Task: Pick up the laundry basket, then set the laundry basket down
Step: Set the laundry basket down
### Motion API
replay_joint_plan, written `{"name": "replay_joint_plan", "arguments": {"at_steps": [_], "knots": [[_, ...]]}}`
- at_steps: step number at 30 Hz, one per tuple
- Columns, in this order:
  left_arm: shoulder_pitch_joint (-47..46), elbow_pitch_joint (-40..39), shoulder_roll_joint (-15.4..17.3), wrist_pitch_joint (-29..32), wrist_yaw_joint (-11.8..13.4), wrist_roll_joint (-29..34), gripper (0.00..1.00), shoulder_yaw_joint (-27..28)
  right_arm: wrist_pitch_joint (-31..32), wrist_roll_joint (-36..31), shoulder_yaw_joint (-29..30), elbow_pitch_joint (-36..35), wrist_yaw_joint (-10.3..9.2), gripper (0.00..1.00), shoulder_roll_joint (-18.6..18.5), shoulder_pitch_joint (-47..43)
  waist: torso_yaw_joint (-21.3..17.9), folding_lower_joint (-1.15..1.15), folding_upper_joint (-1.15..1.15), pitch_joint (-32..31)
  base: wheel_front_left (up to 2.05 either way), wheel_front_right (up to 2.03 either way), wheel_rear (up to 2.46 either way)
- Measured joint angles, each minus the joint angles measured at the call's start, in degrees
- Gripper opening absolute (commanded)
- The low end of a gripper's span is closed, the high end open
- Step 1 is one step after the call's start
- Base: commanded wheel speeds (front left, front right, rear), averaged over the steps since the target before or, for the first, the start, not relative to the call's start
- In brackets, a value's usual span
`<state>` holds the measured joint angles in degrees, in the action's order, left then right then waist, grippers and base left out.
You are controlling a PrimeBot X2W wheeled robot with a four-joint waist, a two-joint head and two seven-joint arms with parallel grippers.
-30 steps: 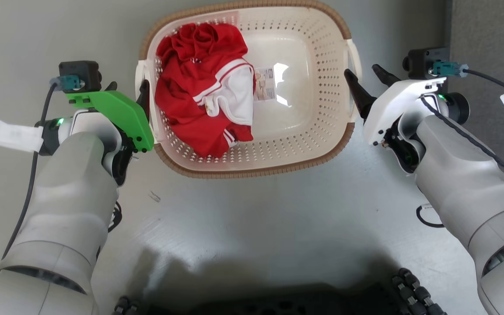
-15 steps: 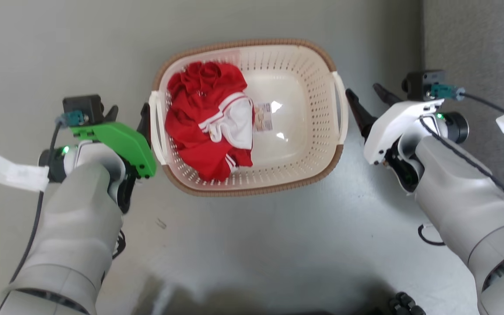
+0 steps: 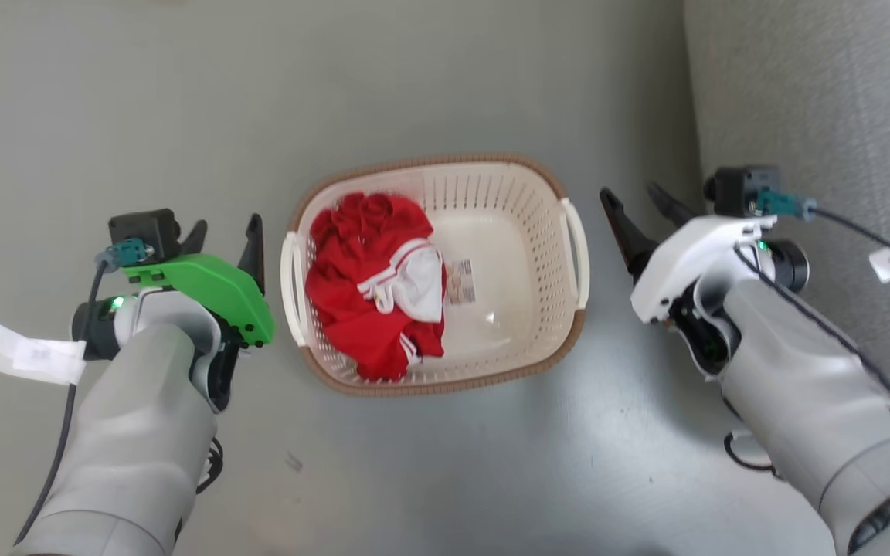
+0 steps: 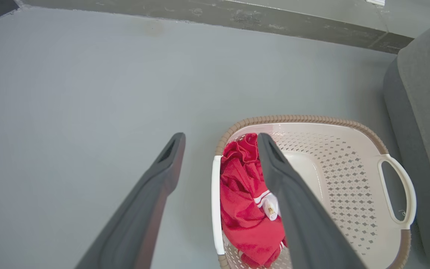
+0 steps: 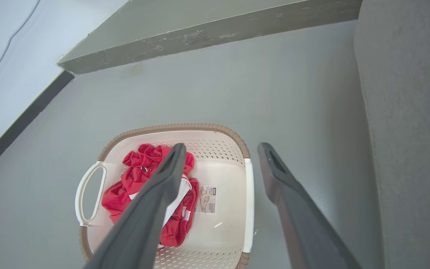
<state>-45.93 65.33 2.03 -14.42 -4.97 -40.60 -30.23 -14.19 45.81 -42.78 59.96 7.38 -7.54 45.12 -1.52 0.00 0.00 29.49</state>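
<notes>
The laundry basket (image 3: 526,232) stands upright on the grey floor, cream with a brown rim, holding a red and white garment (image 3: 360,309) in its left half. A paper label (image 3: 461,281) shows on its bottom. My left gripper (image 3: 226,226) is open to the left of the left handle (image 3: 289,286), apart from it. To the right of the right handle (image 3: 578,255), my right gripper (image 3: 630,193) is open and also apart. The left wrist view has the open left gripper (image 4: 220,136) beside the basket (image 4: 349,175). In the right wrist view the open right gripper (image 5: 221,145) hangs beside the basket (image 5: 144,130).
A grey upholstered piece of furniture (image 3: 816,116) stands close on the basket's right. A grey wall base (image 4: 237,16) runs along the far side. Bare floor (image 3: 182,93) stretches to the left and ahead of the basket.
The head camera has pulled back, so the basket looks smaller and lower in the picture. Both grippers, close against the handles before, now stand apart from them and higher above the floor.
</notes>
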Motion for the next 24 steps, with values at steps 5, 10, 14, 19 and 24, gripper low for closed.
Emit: {"name": "replay_joint_plan", "arguments": {"at_steps": [5, 10, 14, 19, 24], "knots": [[1.74, -4.93, 1.04, 0.00, 1.22, 2.04, 1.00, 0.94, -0.08, -0.62, 2.70, -2.89, -0.91, 1.00, -0.74, -3.62, -0.38, 0.00, 0.00, -3.88, 0.00, 0.00, 0.00], [3.94, -10.95, 1.70, 0.00, 3.07, 3.96, 1.00, 2.72, -0.14, -2.66, 5.52, -7.56, -2.03, 1.00, -1.60, -5.67, -0.63, 0.00, 0.00, -8.10, 0.00, 0.00, 0.00], [5.60, -15.10, 2.75, -0.01, 4.49, 6.30, 1.00, 4.13, -0.16, -4.67, 7.68, -11.58, -3.13, 1.00, -1.86, -6.98, -0.82, 0.00, 0.00, -10.61, 0.00, 0.00, 0.00], [7.68, -20.70, 3.46, -0.01, 6.64, 8.87, 1.00, 5.43, -0.16, -7.67, 10.53, -16.62, -4.57, 1.00, -2.68, -8.93, -1.08, 0.00, 0.00, -13.39, 0.00, 0.00, 0.00], [9.98, -27.02, 4.47, -0.01, 8.86, 11.29, 1.00, 7.24, -0.23, -11.13, 13.18, -22.38, -6.43, 1.00, -3.33, -10.87, -1.27, 0.00, 0.00, -15.44, 0.00, 0.00, 0.00]]}}
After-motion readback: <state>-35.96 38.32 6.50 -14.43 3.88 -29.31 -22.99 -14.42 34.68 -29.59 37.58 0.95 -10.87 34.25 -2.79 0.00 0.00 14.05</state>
